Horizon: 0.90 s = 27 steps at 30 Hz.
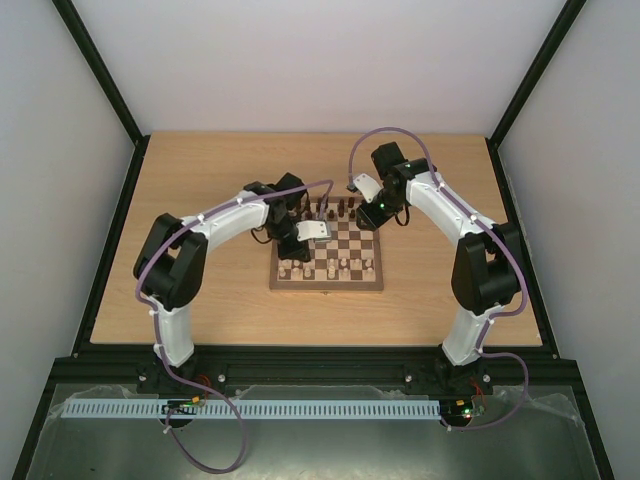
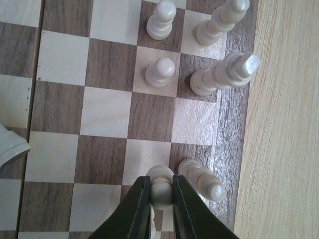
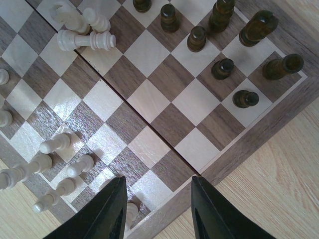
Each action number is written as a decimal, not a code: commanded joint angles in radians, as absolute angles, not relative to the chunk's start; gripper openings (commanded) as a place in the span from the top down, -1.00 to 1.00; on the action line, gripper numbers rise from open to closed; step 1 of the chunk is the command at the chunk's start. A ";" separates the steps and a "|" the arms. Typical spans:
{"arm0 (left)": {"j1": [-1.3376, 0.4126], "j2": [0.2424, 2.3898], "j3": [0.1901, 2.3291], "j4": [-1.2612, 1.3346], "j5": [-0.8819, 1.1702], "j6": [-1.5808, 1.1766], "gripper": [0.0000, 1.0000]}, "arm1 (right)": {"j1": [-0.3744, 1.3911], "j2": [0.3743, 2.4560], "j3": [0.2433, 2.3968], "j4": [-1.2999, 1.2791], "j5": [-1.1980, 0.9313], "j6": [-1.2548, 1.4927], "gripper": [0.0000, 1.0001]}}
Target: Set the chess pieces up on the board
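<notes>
Pawn base visible just beyond clamped left jaws; board edges cropped.

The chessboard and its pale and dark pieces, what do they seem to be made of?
The chessboard looks like wood: grain lines run through both dark and cream squares, and the glare suggests a glossy varnish. The pale pieces seem to be smooth turned wood with a slight sheen, though plastic cannot be ruled out. The dark pieces look like stained, polished wood.
</notes>
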<state>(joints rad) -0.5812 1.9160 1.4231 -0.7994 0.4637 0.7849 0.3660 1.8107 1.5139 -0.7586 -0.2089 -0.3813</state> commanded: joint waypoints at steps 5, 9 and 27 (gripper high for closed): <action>-0.612 1.945 1.437 -0.783 0.430 0.782 0.80 | 0.367 1.826 1.528 -0.795 -0.224 -0.384 0.27; -0.614 1.954 1.438 -0.768 0.404 0.777 0.80 | 0.368 1.824 1.523 -0.793 -0.222 -0.385 0.28; -0.615 1.984 1.442 -0.771 0.392 0.779 0.63 | 0.367 1.832 1.525 -0.791 -0.222 -0.385 0.28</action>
